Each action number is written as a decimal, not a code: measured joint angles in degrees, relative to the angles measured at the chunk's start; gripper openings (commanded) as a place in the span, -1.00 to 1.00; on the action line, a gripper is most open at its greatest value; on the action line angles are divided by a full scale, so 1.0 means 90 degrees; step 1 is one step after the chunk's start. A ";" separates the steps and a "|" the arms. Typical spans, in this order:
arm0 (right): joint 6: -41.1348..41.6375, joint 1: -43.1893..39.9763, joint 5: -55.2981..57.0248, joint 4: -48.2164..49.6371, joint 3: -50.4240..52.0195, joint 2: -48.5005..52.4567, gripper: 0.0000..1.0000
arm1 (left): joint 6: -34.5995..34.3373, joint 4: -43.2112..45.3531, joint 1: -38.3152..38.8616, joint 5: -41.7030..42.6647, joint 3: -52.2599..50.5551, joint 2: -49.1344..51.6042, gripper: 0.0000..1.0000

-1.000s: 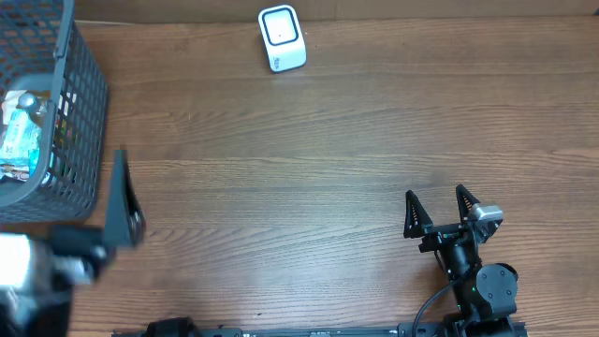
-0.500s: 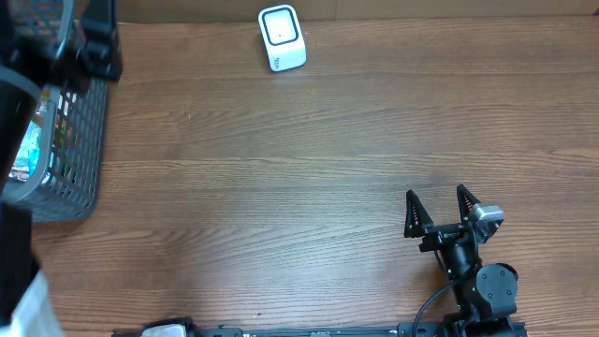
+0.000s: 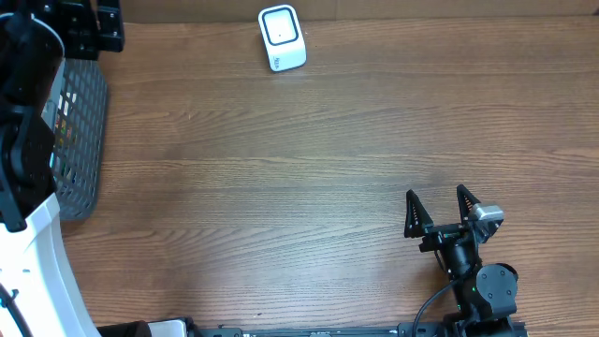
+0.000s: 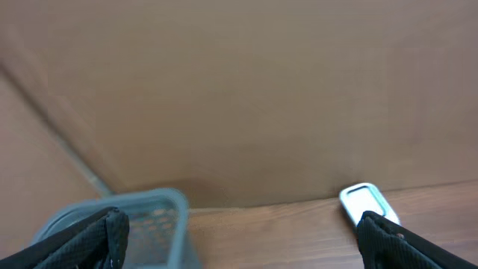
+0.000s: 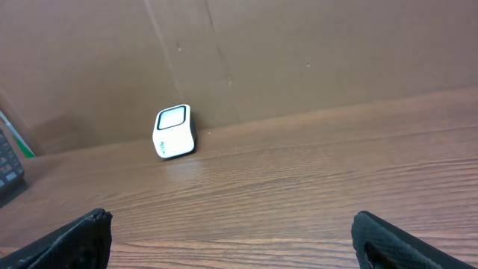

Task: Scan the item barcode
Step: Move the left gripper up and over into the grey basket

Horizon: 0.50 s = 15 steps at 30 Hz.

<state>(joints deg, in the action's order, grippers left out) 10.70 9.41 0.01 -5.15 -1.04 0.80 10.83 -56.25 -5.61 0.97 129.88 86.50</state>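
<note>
Overhead, the right gripper (image 3: 435, 198) is low over the near right part of the wooden table (image 3: 281, 187). Its two black fingers stand wide apart and nothing is between them. The right wrist view agrees: both fingertips sit at the lower corners and only bare wood lies between them.

On the left side, the white and black left arm (image 3: 28, 140) reaches from the near edge to the far left corner and covers most of the grey mesh basket (image 3: 82, 122). The left gripper (image 3: 94, 23) is above the far end of this basket. In the left wrist view its fingers (image 4: 82, 239) are spread wide and hold nothing, with the basket rim just below.

The item to scan is probably inside the basket. The arm hides the inside, and only some coloured spots show through the mesh wall.

The white barcode scanner (image 3: 281, 37) stands at the far edge, near the brown cardboard wall (image 5: 299, 52), well apart from both grippers.
</note>
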 measured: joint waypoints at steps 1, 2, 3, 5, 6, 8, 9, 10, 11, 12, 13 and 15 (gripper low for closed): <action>-0.0002 0.0000 0.0000 -0.0002 0.0000 0.0000 1.00 | 0.0015 -0.0041 0.0000 -0.0197 0.0000 0.0000 0.99; -0.0002 0.0000 0.0000 0.0000 0.0000 0.0000 1.00 | 0.0017 -0.0085 0.0000 -0.0374 0.0000 0.0002 0.99; -0.0005 0.0000 0.0002 0.0000 0.0000 0.0000 1.00 | 0.0017 -0.0117 -0.0007 -0.0549 0.0000 0.0005 0.99; -0.0005 0.0000 0.0000 0.0000 0.0000 0.0000 1.00 | 0.0012 -0.0185 -0.0117 -0.0886 0.0000 0.0027 1.00; -0.0005 0.0000 0.0002 0.0000 0.0000 0.0000 1.00 | 0.0005 -0.0245 -0.0211 -0.1001 0.0002 0.0049 0.99; -0.0002 0.0000 0.0002 0.0002 0.0000 0.0000 1.00 | -0.0097 -0.0418 -0.0539 -0.1171 0.0002 0.0141 0.99; -0.0002 0.0000 0.0000 0.0000 0.0000 0.0000 1.00 | -0.0187 -0.0534 -0.0753 -0.1205 0.0002 0.0206 1.00; -0.0002 0.0000 0.0000 0.0000 0.0000 0.0000 1.00 | -0.0255 -0.0648 -0.0981 -0.1229 0.0002 0.0287 1.00; -0.0005 0.0000 0.0002 0.0000 0.0000 0.0000 1.00 | -0.0340 -0.0760 -0.1265 -0.1190 0.0002 0.0393 1.00; -0.0002 0.0000 0.0000 0.0000 0.0000 0.0000 1.00 | -0.0401 -0.0874 -0.1545 -0.1122 0.0002 0.0517 0.96; -0.0002 0.0000 -0.0002 0.0000 0.0000 0.0000 1.00 | -0.0459 -0.1052 -0.1911 -0.0981 0.0002 0.0685 0.98; -0.0002 0.0000 0.0002 0.0000 0.0000 0.0000 1.00 | -0.0525 -0.1190 -0.2244 -0.0784 0.0002 0.0874 1.00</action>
<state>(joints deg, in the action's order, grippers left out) 10.68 9.41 0.03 -5.15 -1.04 0.80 6.11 -66.96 -25.80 -6.09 129.91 94.37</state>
